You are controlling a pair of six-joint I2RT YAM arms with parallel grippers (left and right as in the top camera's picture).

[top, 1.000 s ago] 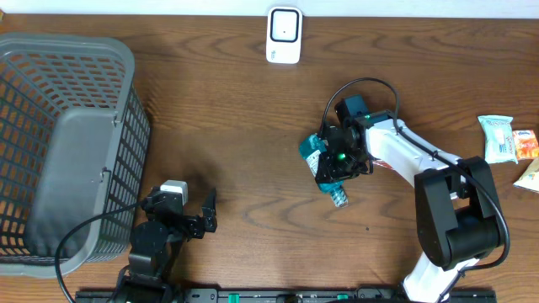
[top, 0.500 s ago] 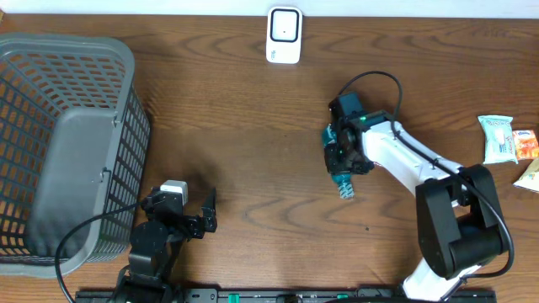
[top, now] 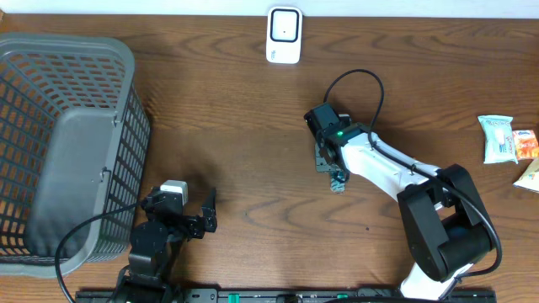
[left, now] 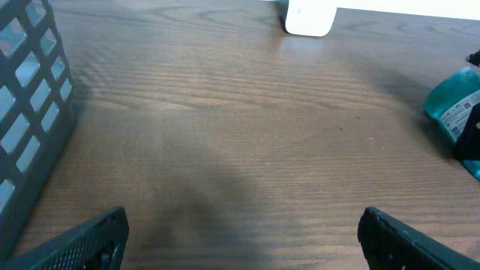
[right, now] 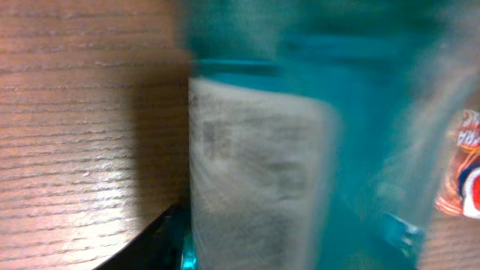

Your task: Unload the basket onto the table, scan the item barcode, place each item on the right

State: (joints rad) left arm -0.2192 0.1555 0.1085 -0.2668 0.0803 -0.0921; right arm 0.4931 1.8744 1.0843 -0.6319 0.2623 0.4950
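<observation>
Teal bottle [top: 338, 178] sits just right of centre in the overhead, mostly covered by the right tool [top: 328, 154]; only its lower end pokes out below the tool. Right wrist view: bottle [right: 360, 135] fills the frame, blurred, with its white label [right: 255, 180] facing the camera, print unreadable. One dark finger [right: 146, 244] sits at the bottom left, beside the label. Can't tell whether the right tool is clamped on the bottle or just loose around it. Bottle also shows at the right edge of the left wrist view [left: 452, 105], part of the label visible. White scanner [top: 284, 35] is at top centre of the overhead, up and left of the bottle, well apart from it, with bare wooden surface [top: 236, 126] between. Left tool [top: 206, 210] is in the lower left of the overhead, jaws spread wide and empty, both fingertips in the bottom corners of its own wrist view. Grey mesh basket [top: 76, 46] takes the left edge, just beside the left arm. Snack packets [top: 498, 139] lie at the right edge, well apart from the bottle.
</observation>
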